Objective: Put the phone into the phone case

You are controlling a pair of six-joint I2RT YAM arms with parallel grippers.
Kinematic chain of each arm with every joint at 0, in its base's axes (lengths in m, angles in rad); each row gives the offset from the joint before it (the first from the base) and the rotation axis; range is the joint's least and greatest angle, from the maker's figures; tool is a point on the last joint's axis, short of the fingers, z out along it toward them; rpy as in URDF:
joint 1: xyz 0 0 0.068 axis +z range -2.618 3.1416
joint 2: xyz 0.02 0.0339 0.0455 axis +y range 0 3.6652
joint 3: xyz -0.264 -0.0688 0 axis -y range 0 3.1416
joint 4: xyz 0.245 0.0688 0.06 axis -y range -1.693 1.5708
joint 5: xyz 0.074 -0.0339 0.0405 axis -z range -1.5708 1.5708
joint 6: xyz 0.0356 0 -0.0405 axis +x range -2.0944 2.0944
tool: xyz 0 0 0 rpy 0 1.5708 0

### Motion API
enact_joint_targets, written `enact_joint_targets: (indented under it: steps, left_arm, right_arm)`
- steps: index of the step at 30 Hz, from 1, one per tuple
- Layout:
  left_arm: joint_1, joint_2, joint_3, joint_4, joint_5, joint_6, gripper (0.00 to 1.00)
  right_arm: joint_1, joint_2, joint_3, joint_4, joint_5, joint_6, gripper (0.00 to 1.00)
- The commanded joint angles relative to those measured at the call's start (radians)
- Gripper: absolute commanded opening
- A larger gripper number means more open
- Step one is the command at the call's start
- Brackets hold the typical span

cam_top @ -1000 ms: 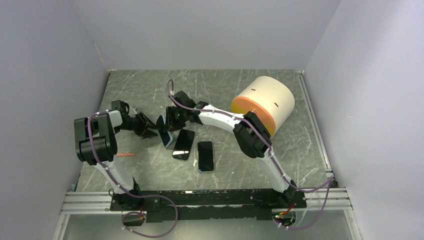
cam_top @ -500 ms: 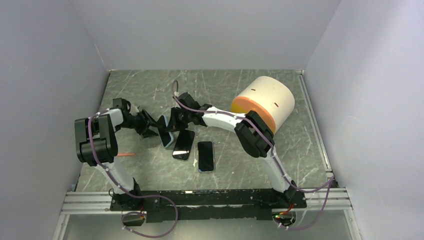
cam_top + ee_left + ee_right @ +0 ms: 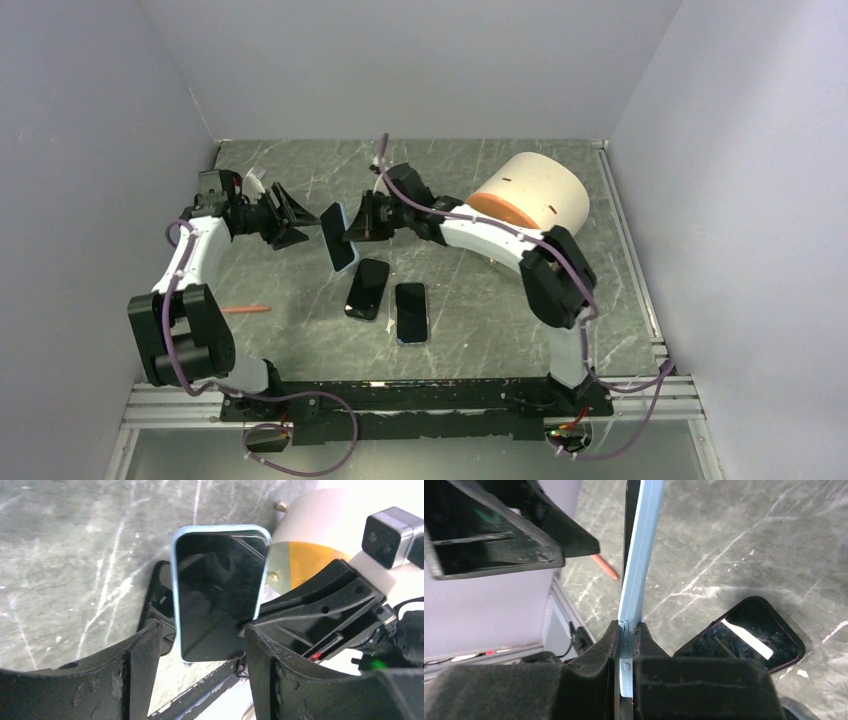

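Two hands are drawing apart over the worktop (image 3: 300, 340). Top view: the right hand (image 3: 350, 232), a second ago working low beside its partner, is now holding the phone (image 3: 338, 240) clear of the surface and tilted on edge, just behind the dark phone (image 3: 367, 288) and the second dark phone (image 3: 411, 312) lying flat. The left hand (image 3: 300, 222) is spreading and rising, released and touching nothing. Left wrist view: the black screen is sitting inside the pale-blue phone case (image 3: 173, 580), its rim showing along the top and both sides, so seating is probably finished and only setting down is remaining. The lower right corner is hiding behind the right hand. Right wrist view: the right hand is clenching the case by its side edge, the buttons lying between the pads. Bare worktop is lying open left of the flat phones as far as the orange pen (image 3: 245, 309). The cylinder (image 3: 535, 190) is standing well apart, and the left wall is crowding the left arm.
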Motion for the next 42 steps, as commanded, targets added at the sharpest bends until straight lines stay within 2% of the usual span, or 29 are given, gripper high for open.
enact_joint_targets:
  steps: [1,5,8,12,15,22,29,32,34,36,37,39,42]
  left_arm:
    - [-0.001,-0.08,0.006,0.027,0.149,-0.019,0.67]
    - [-0.039,-0.134,-0.01,0.116,0.245,-0.054,0.73]
    - [-0.077,-0.155,-0.038,0.248,0.318,-0.153,0.73]
    - [-0.099,-0.164,-0.119,0.504,0.394,-0.34,0.73]
    - [-0.107,-0.182,-0.151,0.635,0.402,-0.411,0.73]
    - [-0.14,-0.186,-0.202,0.862,0.398,-0.587,0.71]
    - [-0.159,-0.19,-0.201,0.878,0.401,-0.6,0.54]
    - [-0.17,-0.183,-0.195,0.877,0.405,-0.591,0.37]
    - [-0.176,-0.179,-0.203,0.906,0.405,-0.602,0.21]
    - [-0.177,-0.178,-0.223,0.971,0.404,-0.639,0.11]
    - [-0.177,-0.179,-0.235,1.011,0.399,-0.656,0.08]
    - [-0.177,-0.18,-0.252,1.067,0.393,-0.678,0.03]
    - [-0.177,-0.179,-0.27,1.151,0.382,-0.703,0.03]
  right_arm:
    - [-0.046,-0.179,-0.1,0.208,-0.064,0.049,0.0]
    - [-0.081,-0.296,-0.197,0.284,-0.086,0.067,0.0]
    - [-0.1,-0.365,-0.273,0.379,-0.121,0.109,0.0]
    - [-0.122,-0.424,-0.391,0.619,-0.187,0.241,0.0]
    - [-0.131,-0.439,-0.453,0.773,-0.224,0.33,0.0]
    - [-0.131,-0.444,-0.47,0.805,-0.245,0.338,0.0]
    - [-0.13,-0.417,-0.489,0.844,-0.27,0.391,0.0]
    - [-0.13,-0.417,-0.479,0.798,-0.277,0.368,0.03]
    - [-0.131,-0.424,-0.471,0.751,-0.277,0.341,0.11]
    - [-0.13,-0.427,-0.467,0.709,-0.281,0.323,0.25]
    - [-0.13,-0.429,-0.473,0.704,-0.285,0.325,0.29]
    - [-0.13,-0.436,-0.498,0.721,-0.292,0.337,0.35]
    - [-0.123,-0.456,-0.537,0.716,-0.309,0.332,0.45]
